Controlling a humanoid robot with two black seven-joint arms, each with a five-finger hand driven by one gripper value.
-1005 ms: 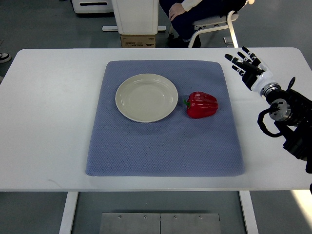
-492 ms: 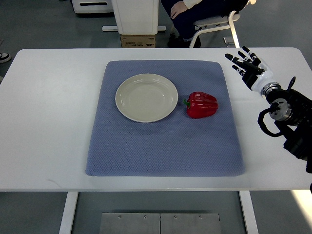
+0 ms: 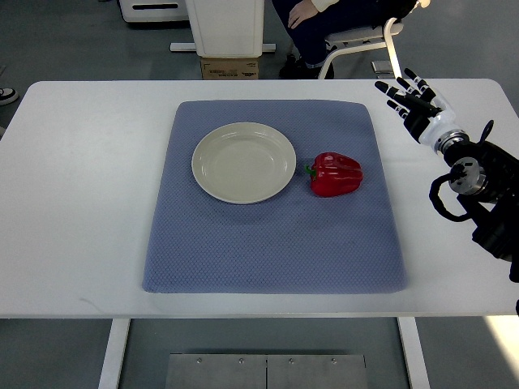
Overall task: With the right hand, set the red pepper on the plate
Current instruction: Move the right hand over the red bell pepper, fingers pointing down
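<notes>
- The near edge of the white tabletop is bare, and the blue mat covers its middle, the mat's near edge lying close to that edge.
- The red pepper lies on its side on the right half of the mat, stem toward the plate, just beside the plate's right rim but not touching it.
- The plate sits on the far-left part of the mat and holds nothing.
- The right hand hangs over the tabletop's far-right corner, off the mat, fingers spread wide and holding nothing, well apart from the pepper.
- Risks, as I judge them: the pepper is rounded and glossy, so a grasp closing off-centre could roll it or squeeze it out sideways; a low approach from the right might shove it into the plate's rim and slide the plate; a drop near the rim could let it roll back off.
- Beyond the far edge a person sits on a chair, beside a cardboard box.
</notes>
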